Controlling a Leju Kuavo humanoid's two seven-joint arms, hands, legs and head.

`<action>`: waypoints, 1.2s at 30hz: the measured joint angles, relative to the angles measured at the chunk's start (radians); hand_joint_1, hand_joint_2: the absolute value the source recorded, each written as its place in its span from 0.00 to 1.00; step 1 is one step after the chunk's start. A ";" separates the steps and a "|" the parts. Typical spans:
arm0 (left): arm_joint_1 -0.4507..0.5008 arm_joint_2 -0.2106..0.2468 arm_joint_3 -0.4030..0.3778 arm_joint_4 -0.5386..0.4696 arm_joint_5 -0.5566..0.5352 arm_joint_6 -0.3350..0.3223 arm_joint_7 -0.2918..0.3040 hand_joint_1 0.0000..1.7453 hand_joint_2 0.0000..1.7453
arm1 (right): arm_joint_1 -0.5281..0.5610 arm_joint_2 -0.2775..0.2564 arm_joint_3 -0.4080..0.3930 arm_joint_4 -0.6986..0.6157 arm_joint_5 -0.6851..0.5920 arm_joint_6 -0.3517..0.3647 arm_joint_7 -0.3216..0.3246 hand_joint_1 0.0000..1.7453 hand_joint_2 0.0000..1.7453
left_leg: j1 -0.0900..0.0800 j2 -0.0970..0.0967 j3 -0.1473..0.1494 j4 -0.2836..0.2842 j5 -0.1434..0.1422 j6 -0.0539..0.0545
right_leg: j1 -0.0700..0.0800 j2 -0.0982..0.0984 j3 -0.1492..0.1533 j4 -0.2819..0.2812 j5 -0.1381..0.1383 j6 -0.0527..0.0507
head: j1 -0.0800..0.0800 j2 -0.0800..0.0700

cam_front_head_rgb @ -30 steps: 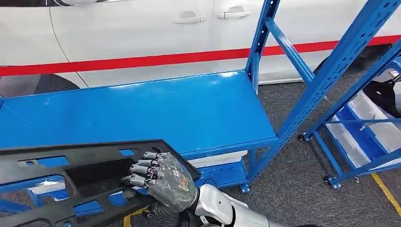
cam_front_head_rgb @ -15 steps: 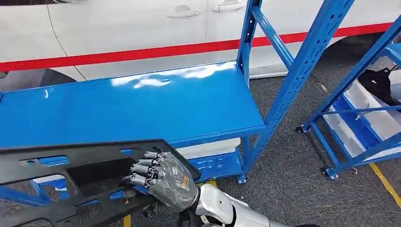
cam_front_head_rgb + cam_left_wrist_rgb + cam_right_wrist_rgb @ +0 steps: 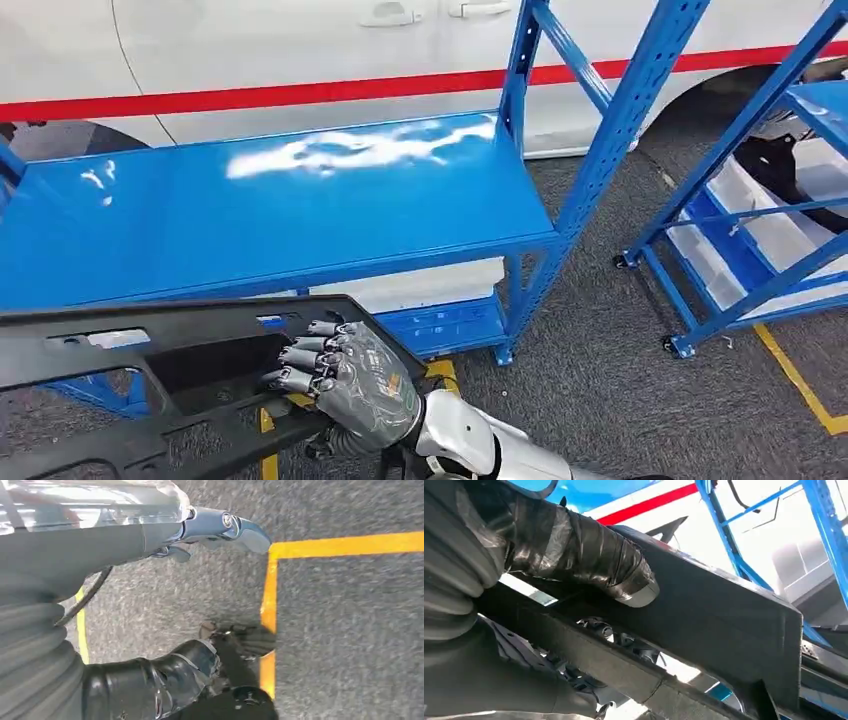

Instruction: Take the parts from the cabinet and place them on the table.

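A long black plastic panel (image 3: 150, 350) with cut-outs lies across the lower left of the head view. My right hand (image 3: 350, 385) grips it at its right end, fingers hooked into a large opening. In the right wrist view the taped thumb (image 3: 589, 555) presses on the panel (image 3: 724, 630) from one side, and the fingers are hidden behind it. The blue shelf table (image 3: 300, 200) stands just beyond the panel, its top bare. My left hand (image 3: 200, 675) hangs over the grey floor with nothing in it.
A white car with a red stripe (image 3: 300, 95) stands behind the shelf. The shelf's blue uprights (image 3: 620, 130) rise on the right. A second blue rack (image 3: 760, 250) with white bins stands at the far right. Yellow floor lines (image 3: 800, 385) cross the grey carpet.
The whole picture has shifted left and slightly up, so the camera has moved. My right hand still holds the black panel the same way.
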 joint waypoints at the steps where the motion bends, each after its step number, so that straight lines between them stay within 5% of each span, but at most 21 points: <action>1: 0.000 0.000 0.001 0.000 0.000 0.000 0.000 0.00 1.00 | -0.003 0.000 0.000 0.000 0.000 0.000 0.000 1.00 1.00 | -0.001 -0.001 -0.010 0.005 0.005 -0.006 | 0.004 0.001 0.044 -0.076 -0.040 -0.007 | 0.000 0.000; 4: -0.001 0.000 0.006 0.000 -0.001 0.001 0.001 0.00 1.00 | -0.003 0.001 0.000 0.000 0.001 0.000 0.001 1.00 1.00 | 0.000 -0.001 -0.010 0.001 0.029 -0.027 | 0.016 0.002 0.040 -0.090 -0.025 -0.018 | 0.000 0.000; 6: 0.003 0.001 0.012 0.000 -0.002 0.003 0.006 0.00 1.00 | -0.003 0.002 0.001 0.000 0.001 -0.001 0.003 1.00 1.00 | 0.003 -0.005 -0.020 0.002 0.030 -0.039 | 0.005 -0.004 0.022 -0.103 0.000 -0.037 | 0.000 0.000; 9: 0.002 0.001 0.015 -0.001 -0.006 0.008 0.011 0.00 1.00 | -0.001 0.002 0.002 0.000 0.001 -0.003 0.003 1.00 1.00 | 0.006 -0.006 -0.070 0.158 -0.152 -0.052 | 0.005 -0.007 -0.020 -0.104 0.037 -0.053 | -0.002 0.000; 10: 0.002 0.001 0.015 -0.001 -0.008 0.009 0.012 0.00 1.00 | 0.001 0.002 0.002 0.000 0.001 -0.004 0.005 1.00 1.00 | 0.007 -0.006 -0.081 0.223 -0.188 -0.055 | 0.007 -0.008 -0.036 -0.104 0.049 -0.053 | -0.002 0.000; 11: 0.001 0.001 0.015 -0.001 -0.009 0.010 0.012 0.00 1.00 | 0.001 0.002 0.002 0.000 0.001 -0.005 0.006 1.00 1.00 | 0.007 -0.006 -0.082 0.269 -0.196 -0.057 | 0.007 -0.008 -0.051 -0.102 0.061 -0.052 | -0.002 0.000; 13: -0.001 0.001 0.016 -0.002 -0.014 0.017 0.011 0.00 1.00 | 0.001 0.002 0.002 0.001 -0.001 -0.005 0.006 1.00 1.00 | 0.007 -0.006 -0.033 0.257 -0.126 -0.057 | 0.008 -0.010 -0.088 -0.096 0.085 -0.048 | -0.002 0.000; 15: -0.001 0.002 0.016 -0.002 -0.019 0.027 0.005 0.00 1.00 | 0.001 0.002 0.002 0.001 -0.003 -0.005 0.006 1.00 1.00 | 0.007 -0.006 0.079 0.120 -0.074 -0.050 | 0.008 -0.010 -0.115 -0.089 0.103 -0.043 | -0.002 0.000; 17: -0.005 0.003 0.016 -0.004 -0.019 0.027 0.003 0.00 1.00 | -0.001 0.004 0.002 0.001 -0.003 -0.005 0.006 1.00 1.00 | -0.001 -0.007 0.185 -0.044 -0.128 -0.039 | 0.012 -0.010 -0.125 -0.081 0.119 -0.032 | -0.001 0.000; 20: -0.007 0.003 0.017 -0.004 -0.019 0.028 0.002 0.00 1.00 | -0.001 0.004 0.002 0.001 -0.004 -0.005 0.007 1.00 1.00 | -0.009 -0.007 0.161 -0.040 -0.109 -0.019 | 0.007 -0.016 -0.123 -0.098 0.152 -0.012 | -0.001 0.000; 21: -0.006 0.002 0.017 -0.004 -0.019 0.028 0.002 0.00 1.00 | 0.000 0.003 0.002 0.002 -0.004 -0.005 0.007 1.00 1.00 | 0.004 -0.003 0.155 -0.051 -0.089 -0.009 | 0.010 -0.013 -0.134 -0.087 0.154 -0.006 | -0.001 0.000; 22: -0.008 0.002 0.017 -0.004 -0.019 0.027 0.002 0.00 1.00 | 0.000 0.003 0.002 0.003 -0.005 -0.006 0.007 1.00 1.00 | 0.002 0.002 0.142 -0.051 -0.076 -0.004 | 0.008 -0.008 -0.146 -0.067 0.107 0.000 | 0.000 0.000; 24: -0.006 0.002 0.017 -0.004 -0.019 0.027 0.002 0.00 1.00 | 0.001 0.002 0.002 0.003 -0.005 -0.007 0.007 1.00 1.00 | 0.001 0.006 0.111 -0.048 -0.052 0.009 | 0.005 -0.005 -0.172 0.049 -0.034 0.004 | 0.000 0.000; 25: -0.006 0.002 0.017 -0.004 -0.019 0.027 0.002 0.00 1.00 | 0.001 0.002 0.002 0.003 -0.005 -0.007 0.007 1.00 1.00 | 0.000 0.006 0.094 -0.045 -0.041 0.010 | 0.003 -0.005 -0.181 0.118 -0.078 0.008 | -0.001 0.000; 26: -0.006 0.002 0.017 -0.004 -0.019 0.028 0.002 0.00 1.00 | 0.001 0.002 0.002 0.003 -0.005 -0.007 0.007 1.00 1.00 | -0.001 0.006 0.075 -0.040 -0.029 0.010 | 0.000 -0.005 -0.185 0.179 -0.091 0.011 | 0.000 0.000; 28: -0.006 0.002 0.018 -0.004 -0.019 0.027 0.003 0.00 1.00 | 0.001 0.002 0.002 0.003 -0.006 -0.007 0.007 1.00 1.00 | -0.001 0.006 0.036 -0.026 -0.011 0.004 | -0.003 -0.005 -0.149 0.196 -0.031 0.015 | 0.000 0.000; 30: -0.006 0.002 0.018 -0.004 -0.019 0.027 0.005 0.00 1.00 | 0.000 0.002 0.002 0.003 -0.006 -0.007 0.007 1.00 1.00 | 0.000 0.005 0.003 -0.007 0.002 -0.004 | -0.006 -0.005 -0.043 0.072 0.019 0.012 | -0.001 0.000; 32: -0.007 0.000 0.018 -0.004 -0.019 0.026 0.006 0.00 1.00 | -0.003 0.003 0.002 0.003 -0.006 -0.008 0.007 1.00 1.00 | -0.003 0.002 -0.016 0.010 0.011 -0.015 | 0.002 -0.003 0.058 -0.082 -0.046 0.002 | -0.001 0.000; 35: -0.006 0.000 0.022 -0.004 -0.019 0.024 0.006 0.00 1.00 | -0.002 0.003 0.003 0.004 -0.008 -0.010 0.007 1.00 1.00 | 0.001 0.002 -0.017 0.001 0.039 -0.037 | 0.010 -0.001 0.043 -0.084 -0.031 -0.017 | 0.000 0.000; 36: 0.000 0.000 0.023 -0.004 -0.019 0.024 0.006 0.00 1.00 | -0.001 0.003 0.003 0.004 -0.009 -0.010 0.007 1.00 1.00 | 0.002 0.000 -0.022 0.001 0.043 -0.043 | 0.002 -0.003 0.032 -0.094 -0.016 -0.028 | 0.000 0.000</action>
